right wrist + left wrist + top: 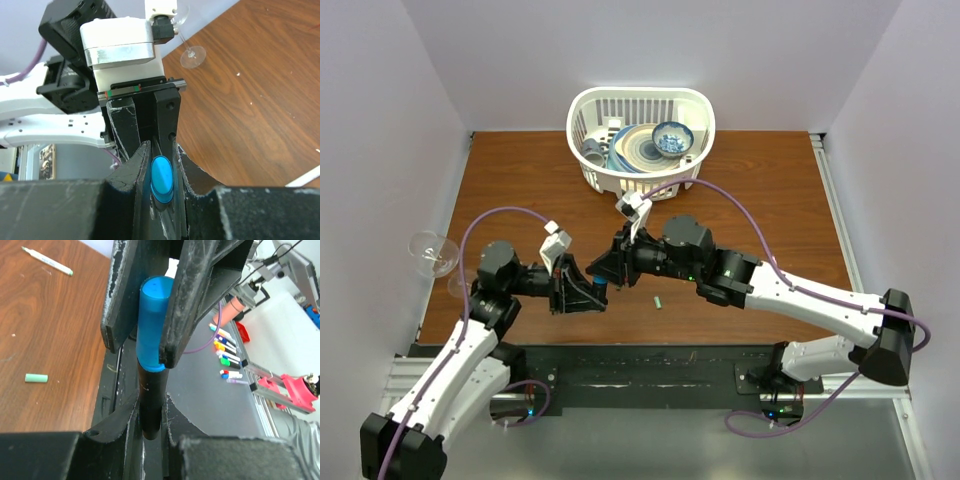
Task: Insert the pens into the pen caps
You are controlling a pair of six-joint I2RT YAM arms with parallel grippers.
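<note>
- Right gripper (pixel 161 146): jaws clamped on a blue cap (pixel 161 177), which the right wrist view shows end-on between the fingers.
- Left gripper (pixel 150 412): jaws clamped on the dark barrel (pixel 149 390) of the same marker, just below the cap's rim. The two grippers face each other tip to tip.
- Location: the marker is held in the air between the grippers, above the near middle of the table (pixel 50 325). The cap sits over the barrel's end; whether it is fully seated cannot be told.
- Risk, misalignment: if the cap and barrel are not on one line, a push could cock the cap on the barrel and jam it.
- Risk, slip: both grips are on smooth round plastic, so an axial push could slide the barrel through the left pads instead of driving it home.
- Risk, contact: the fingertips are very close, so a further closing move could bring them together before the cap seats.
- Axis: the marker's long axis stands roughly upright, across the direction the two grippers point. The cap end points up and the barrel runs down through the left fingertips.
- Loose items: a white pen (pixel 47 261) lies flat on the table, green tip showing at one end. A green cap (pixel 36 378) lies on its side, well apart from it. Judged as work outstanding.
</note>
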